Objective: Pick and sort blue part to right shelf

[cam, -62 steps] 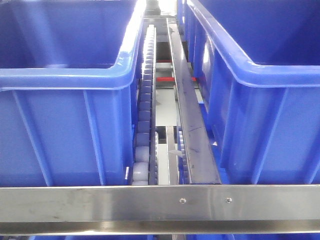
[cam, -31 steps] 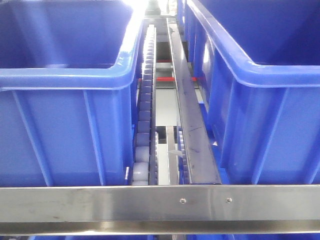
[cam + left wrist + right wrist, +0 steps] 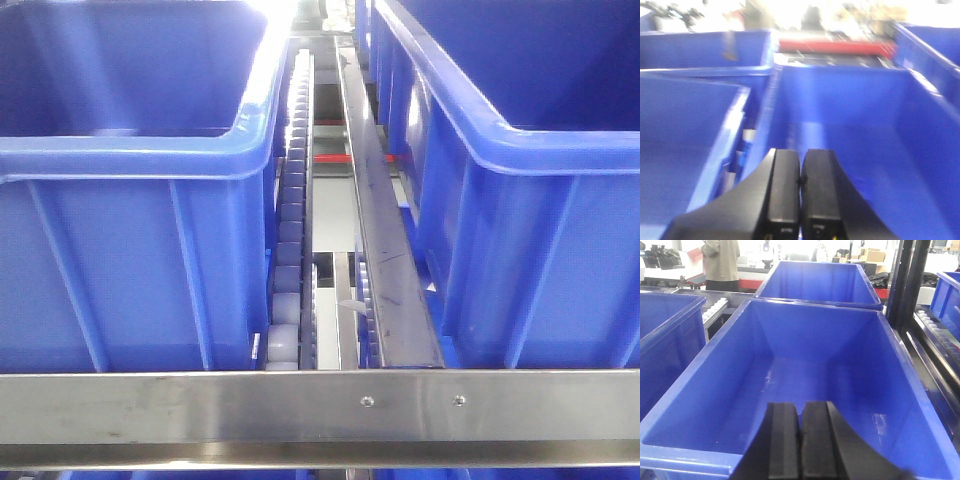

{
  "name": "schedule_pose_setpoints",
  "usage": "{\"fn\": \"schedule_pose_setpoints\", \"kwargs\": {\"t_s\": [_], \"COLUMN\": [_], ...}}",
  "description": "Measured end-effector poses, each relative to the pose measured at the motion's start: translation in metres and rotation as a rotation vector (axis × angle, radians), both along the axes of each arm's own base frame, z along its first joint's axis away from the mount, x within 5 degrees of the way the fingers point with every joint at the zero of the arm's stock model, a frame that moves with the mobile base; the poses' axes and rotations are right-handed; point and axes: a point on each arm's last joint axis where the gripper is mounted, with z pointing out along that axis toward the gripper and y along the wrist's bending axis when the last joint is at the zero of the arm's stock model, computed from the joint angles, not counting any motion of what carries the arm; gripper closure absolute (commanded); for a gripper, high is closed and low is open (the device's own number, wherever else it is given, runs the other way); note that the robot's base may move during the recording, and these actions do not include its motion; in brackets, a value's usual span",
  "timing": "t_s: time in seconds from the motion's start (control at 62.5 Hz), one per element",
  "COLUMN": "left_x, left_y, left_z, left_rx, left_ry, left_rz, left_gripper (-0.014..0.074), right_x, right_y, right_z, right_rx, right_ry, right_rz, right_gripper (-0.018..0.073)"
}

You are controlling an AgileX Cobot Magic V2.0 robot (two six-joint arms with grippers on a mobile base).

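No blue part shows in any view; it is hidden or out of view. My left gripper (image 3: 801,160) is shut, its black fingers pressed together with nothing between them, hanging over a blue bin (image 3: 860,115) that looks empty. This view is blurred. My right gripper (image 3: 800,412) is also shut and empty, poised above the near rim of another empty blue bin (image 3: 805,365). Neither gripper appears in the front view, where two blue bins (image 3: 120,150) (image 3: 530,120) stand left and right on the shelf.
A roller track (image 3: 290,230) and a steel rail (image 3: 375,220) run between the two bins, with a steel crossbar (image 3: 320,405) in front. More blue bins (image 3: 815,280) sit behind. A person (image 3: 722,262) stands far back left. Black uprights (image 3: 905,280) rise at the right.
The front view is almost the same; the scene has shifted very slightly. No gripper enters that view.
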Motion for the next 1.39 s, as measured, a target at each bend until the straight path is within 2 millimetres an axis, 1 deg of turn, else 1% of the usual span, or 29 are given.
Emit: {"fn": "schedule_pose_setpoints", "kwargs": {"t_s": [0.176, 0.24, 0.272, 0.624, 1.345, 1.393], "left_x": [0.016, 0.021, 0.022, 0.022, 0.022, 0.022], "left_y": [0.000, 0.000, 0.000, -0.004, -0.004, -0.004], "left_z": [-0.071, -0.091, -0.097, -0.097, -0.097, -0.097], "left_rx": [-0.042, -0.047, -0.050, -0.052, -0.053, -0.053], "left_ry": [-0.019, -0.010, -0.014, -0.016, -0.016, -0.016], "left_rz": [0.036, 0.031, 0.029, -0.041, -0.044, -0.044], "left_gripper": [0.0472, 0.0472, 0.0472, 0.0472, 0.0472, 0.0472], "right_x": [0.000, 0.000, 0.000, 0.000, 0.000, 0.002], "right_y": [0.000, 0.000, 0.000, 0.000, 0.000, 0.000], "right_z": [0.000, 0.000, 0.000, 0.000, 0.001, -0.002], "right_rx": [0.000, 0.000, 0.000, 0.000, 0.000, 0.001], "right_ry": [0.000, 0.000, -0.002, -0.004, -0.006, -0.012], "right_rz": [0.000, 0.000, 0.000, 0.000, 0.000, -0.002], "right_gripper": [0.0522, 0.0522, 0.0522, 0.0522, 0.0522, 0.0522]}}
